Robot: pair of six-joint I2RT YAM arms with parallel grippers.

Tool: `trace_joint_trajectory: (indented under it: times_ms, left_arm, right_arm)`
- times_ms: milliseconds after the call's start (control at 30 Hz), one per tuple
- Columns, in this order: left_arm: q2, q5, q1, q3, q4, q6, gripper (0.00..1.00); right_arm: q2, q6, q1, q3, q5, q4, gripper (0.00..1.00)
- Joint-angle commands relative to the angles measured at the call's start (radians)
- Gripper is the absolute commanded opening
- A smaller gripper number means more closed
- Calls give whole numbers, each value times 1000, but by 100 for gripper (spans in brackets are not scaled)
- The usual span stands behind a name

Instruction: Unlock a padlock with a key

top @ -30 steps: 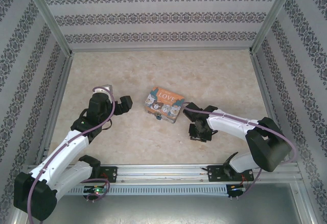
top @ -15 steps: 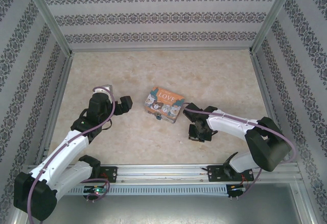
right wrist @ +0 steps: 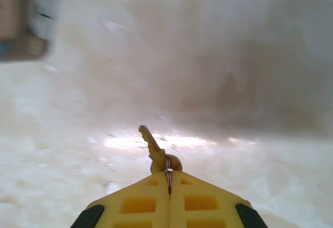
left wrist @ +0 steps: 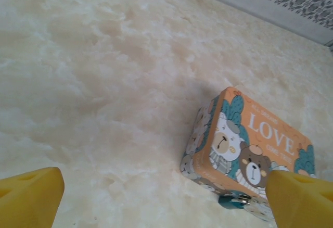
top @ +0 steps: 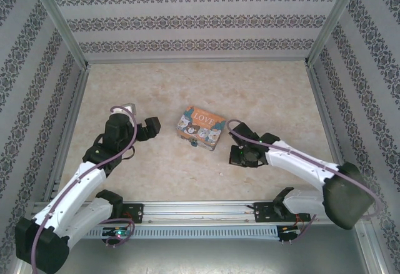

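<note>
The left gripper (top: 152, 127) stands at 9 o'clock of the tin (top: 200, 127), near it, with its jaws spread wide and nothing between them; its wrist view shows the same (left wrist: 164, 186). The tin's (left wrist: 250, 139) lid reads "LOVE" among cartoon bears, and the smaller lines are too fine to read.

The padlock (left wrist: 232, 201) touches the tin's near wall at 6 o'clock (top: 195, 143). I cannot tell whether it hangs from a hasp. It looks tiny, stiff and light, so it would likely swing or skid when pushed. The flat sides of its teal body are the best hold, keeping the keyhole clear.

The right gripper (right wrist: 168, 178), at 4 o'clock of the tin (top: 236, 155), is clamped on the small ring through the key's head. The blade points out to 11 o'clock. The key is thin, slick metal and may twist in the grip.
</note>
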Motion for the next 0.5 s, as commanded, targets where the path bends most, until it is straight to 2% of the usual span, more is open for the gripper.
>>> trace_joint_trajectory:
  times_ms: [0, 133, 300, 467]
  left_arm:
    - [-19, 69, 11, 63, -40, -18, 99]
    - [0, 170, 10, 107, -28, -34, 98]
    - [57, 316, -6, 163, 11, -63, 91]
    - [99, 385, -41, 220, 49, -80, 79]
  right_arm:
    - [-92, -81, 7, -27, -6, 155, 0]
    - [-202, -159, 14, -63, -11, 346, 0]
    - [-282, -296, 40, -79, -18, 542, 0]
    - [-297, -403, 68, -68, -20, 632, 0]
